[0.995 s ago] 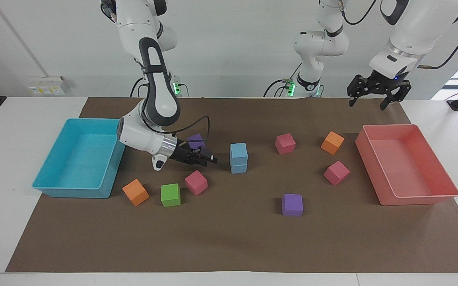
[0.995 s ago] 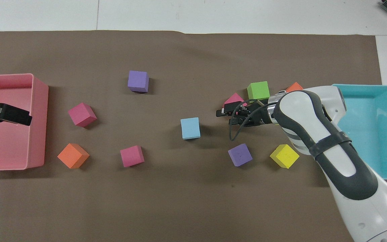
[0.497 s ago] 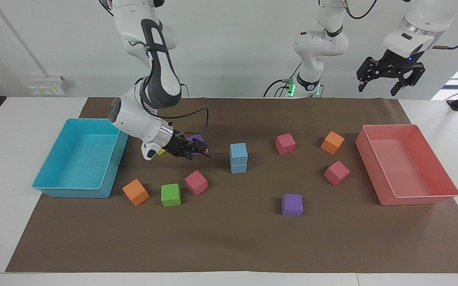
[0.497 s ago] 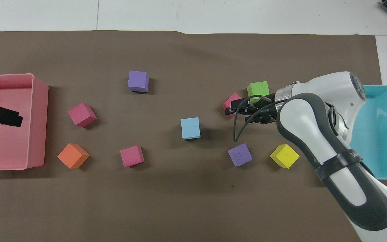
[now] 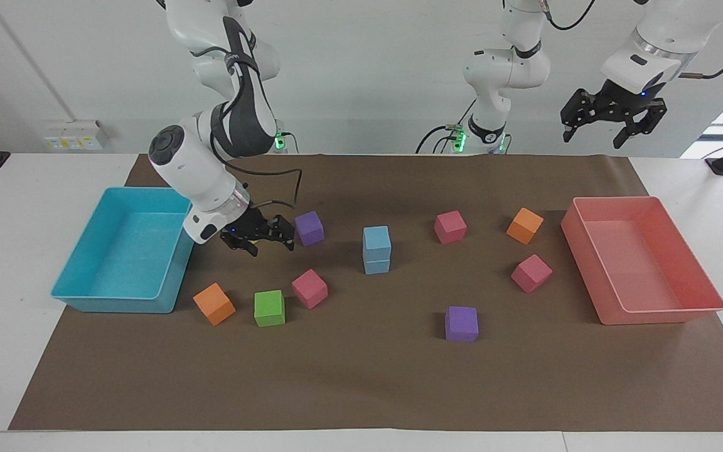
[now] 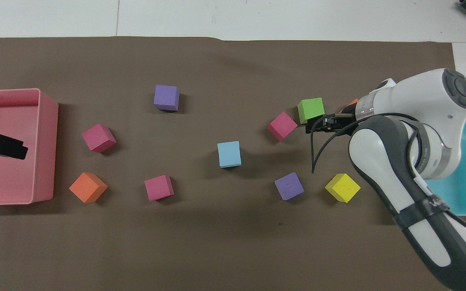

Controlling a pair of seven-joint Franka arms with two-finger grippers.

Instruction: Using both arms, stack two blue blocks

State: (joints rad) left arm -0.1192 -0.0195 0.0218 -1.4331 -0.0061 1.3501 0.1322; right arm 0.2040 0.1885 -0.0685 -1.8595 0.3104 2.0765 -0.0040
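We've got the two blue blocks (image 5: 376, 250) sitting one right on top of the other near the middle of the brown mat (image 5: 361, 376) on the worktop, edges pretty much lined up, and from overhead they read as a single blue square (image 6: 229, 154). Nothing is touching them. The right claw (image 5: 260, 236) hangs low over the mat between the cyan tray (image 5: 124, 251) and a purple cube (image 5: 309, 227), fingers spread apart and holding nothing; in the overhead view it shows just beside the green cube (image 6: 310, 109). The left claw (image 5: 612, 116) is up high over the left arm's end of the worktop, nearer the robots than the pink tray (image 5: 641, 260), fingers also spread and empty, and overhead only its tip pokes in over that tray (image 6: 0, 144). Scattered around the stack we can see a pink cube (image 5: 309, 288), the green one (image 5: 269, 307) and an orange one (image 5: 214, 303) toward the right arm's end, farther from the robots than the stack. Toward the left arm's end there are two more pink cubes (image 5: 450, 226) (image 5: 531, 273), another orange cube (image 5: 524, 225) and a second purple one (image 5: 461, 323). A yellow cube (image 6: 342, 187) shows up clearly only from overhead.
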